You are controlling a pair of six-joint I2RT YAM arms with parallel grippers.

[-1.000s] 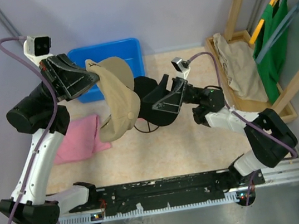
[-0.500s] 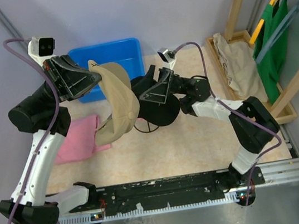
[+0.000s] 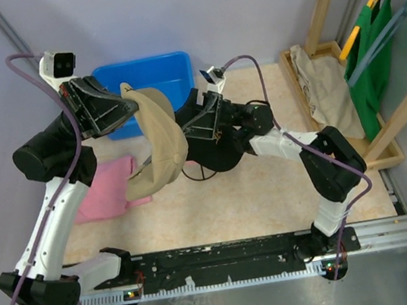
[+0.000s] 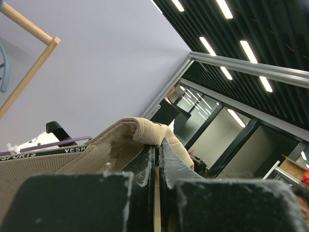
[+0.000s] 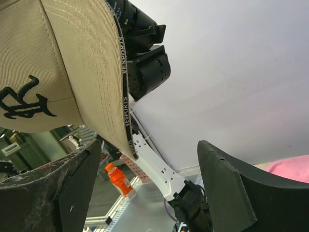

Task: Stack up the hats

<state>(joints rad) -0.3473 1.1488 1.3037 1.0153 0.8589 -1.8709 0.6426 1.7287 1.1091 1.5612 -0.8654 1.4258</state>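
My left gripper (image 3: 126,107) is shut on the edge of the tan cap (image 3: 159,140) and holds it hanging above the table, brim down. In the left wrist view the fingers (image 4: 145,166) pinch the tan fabric (image 4: 91,157). My right gripper (image 3: 184,127) is open, its tips right beside the hanging tan cap. In the right wrist view the tan cap (image 5: 63,72), with its black logo, fills the upper left, just past the open gripper (image 5: 148,147). The black cap (image 3: 223,156) sits on a wire stand under my right arm. The white and pink caps are out of view.
A blue bin (image 3: 164,70) stands at the back behind the tan cap. A flat pink cloth (image 3: 108,188) lies at the left. A wooden tray with a beige garment (image 3: 325,92) and a rack with green bags (image 3: 372,50) stand at the right.
My right arm has reached left and back, bringing its open gripper from over the black cap up to the tan cap. The left gripper holds still; the cap has swung slightly.
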